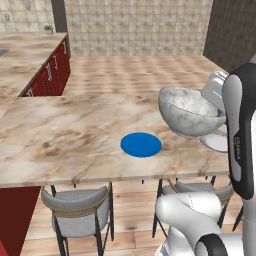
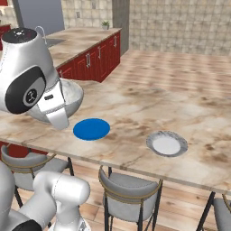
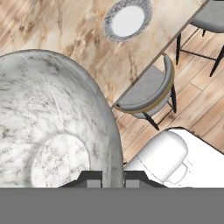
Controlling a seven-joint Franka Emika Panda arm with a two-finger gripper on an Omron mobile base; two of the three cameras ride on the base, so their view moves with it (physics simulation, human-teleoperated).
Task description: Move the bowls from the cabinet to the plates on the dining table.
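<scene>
My gripper [image 3: 112, 178] is shut on the rim of a grey-white marbled bowl [image 1: 190, 111], holding it in the air above the dining table [image 1: 60, 135], tilted. In the right base view the bowl [image 2: 72, 97] hangs just left of the bright blue plate [image 2: 91, 129]. That blue plate [image 1: 141, 144] lies flat near the table's front edge, right of and below the bowl. The pale grey plate [image 2: 167, 144] lies further right on the slab; in the hand view this plate [image 3: 127, 20] shows beyond the bowl [image 3: 48, 131]. The cabinet is in view.
Grey chairs [image 1: 77, 210] [image 2: 131, 191] [image 3: 146, 94] are tucked under the table's near edge. A marble counter with red fronts [image 1: 50, 70] [image 2: 90, 58] runs along the far left. Wooden floor lies beyond the table.
</scene>
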